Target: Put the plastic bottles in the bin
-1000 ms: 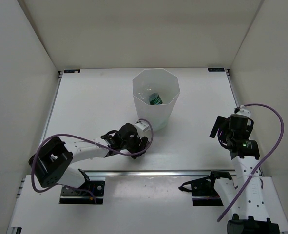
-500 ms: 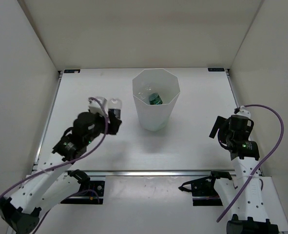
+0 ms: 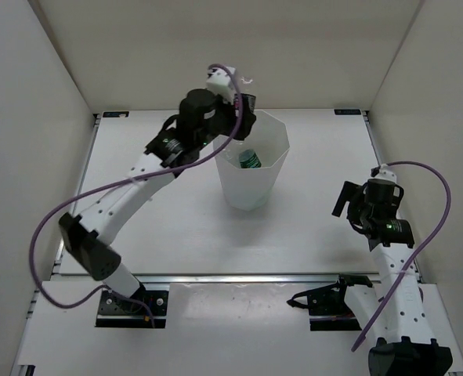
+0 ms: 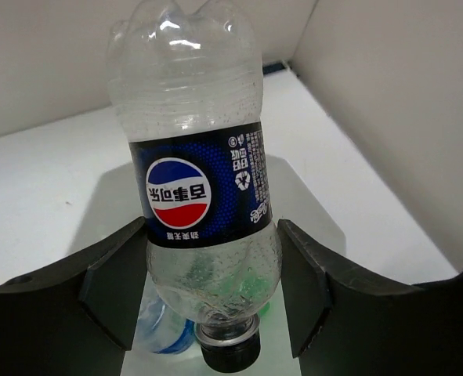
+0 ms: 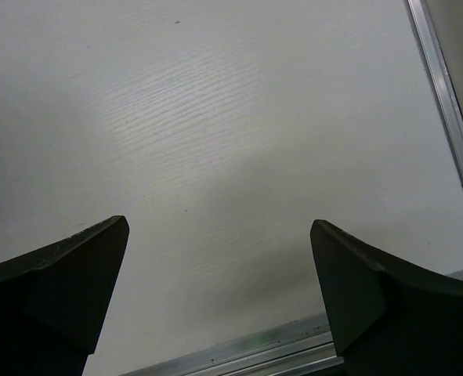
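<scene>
Bin [image 3: 251,192] stands on the white table [image 3: 153,172] between white walls [image 3: 27,117], a green bottle [image 3: 250,159] inside. My left pincer [image 3: 245,106] hangs over its rim, I judge for a drop. Left wrist: it's clenched on a clear dark-labelled bottle [image 4: 196,157], cap down over the mouth. Right wrist: right pincer [image 5: 219,290] spread, empty, above bare table.

Your top camera looks steeply down from behind the robot over the whole table [image 3: 309,227] and the bin [image 3: 251,192]. Your left wrist camera peers down between its fingers [image 4: 113,282] into that same bin from close above — your right wrist camera faces the same table, low, by its edge rail [image 5: 446,110].
</scene>
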Motion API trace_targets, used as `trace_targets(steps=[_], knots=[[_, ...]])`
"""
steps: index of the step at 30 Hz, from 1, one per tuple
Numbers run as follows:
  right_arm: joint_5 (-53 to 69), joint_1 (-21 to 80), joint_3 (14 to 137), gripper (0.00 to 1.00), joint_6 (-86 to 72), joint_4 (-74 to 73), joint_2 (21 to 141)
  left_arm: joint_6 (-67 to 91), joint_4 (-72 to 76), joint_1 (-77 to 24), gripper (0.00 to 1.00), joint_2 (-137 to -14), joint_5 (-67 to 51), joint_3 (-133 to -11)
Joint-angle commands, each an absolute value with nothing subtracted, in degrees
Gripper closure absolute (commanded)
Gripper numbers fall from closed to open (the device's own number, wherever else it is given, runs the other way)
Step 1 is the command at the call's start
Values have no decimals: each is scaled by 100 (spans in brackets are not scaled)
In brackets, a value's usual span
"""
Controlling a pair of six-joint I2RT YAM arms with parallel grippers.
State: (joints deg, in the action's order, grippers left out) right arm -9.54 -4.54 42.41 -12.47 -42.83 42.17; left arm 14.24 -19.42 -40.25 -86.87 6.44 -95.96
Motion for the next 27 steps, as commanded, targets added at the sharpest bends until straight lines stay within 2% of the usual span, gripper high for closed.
trace_targets(steps=[1,5,8,14,18,20,22,24,27], knots=[[-809,-483,4369,1,-1318,-3938,4368,1248,-2470,-4280,34,-9228,606,-10212],[-844,-597,4394,1,-1257,-3806,4368,1336,-2732,-4499,23,-9842,579,-10642],[-791,-764,4552,1,-1160,-3823,4403,1248,-2909,-4605,1,-9827,983,-10801],[-888,-861,4684,1,-1107,-3788,4570,1336,-3435,-4220,1,-9046,984,-10864],[-669,-984,4772,1,-993,-3797,4772,1414,-3919,-3851,1,-8221,1931,-10381],[-572,-1045,4860,1,-941,-3928,5043,1704,-4445,-3309,1,-7834,2082,-9690],[-545,-1098,4965,1,-897,-4130,5281,2291,-4605,-2220,1,-7184,2048,-8775],[-396,-1116,5001,1,-870,-4149,5510,2609,-4736,-1499,1,-6674,2152,-7398],[-125,-1099,5010,1,-896,-3964,5616,2856,-5078,-785,2,-6285,2468,-6244]])
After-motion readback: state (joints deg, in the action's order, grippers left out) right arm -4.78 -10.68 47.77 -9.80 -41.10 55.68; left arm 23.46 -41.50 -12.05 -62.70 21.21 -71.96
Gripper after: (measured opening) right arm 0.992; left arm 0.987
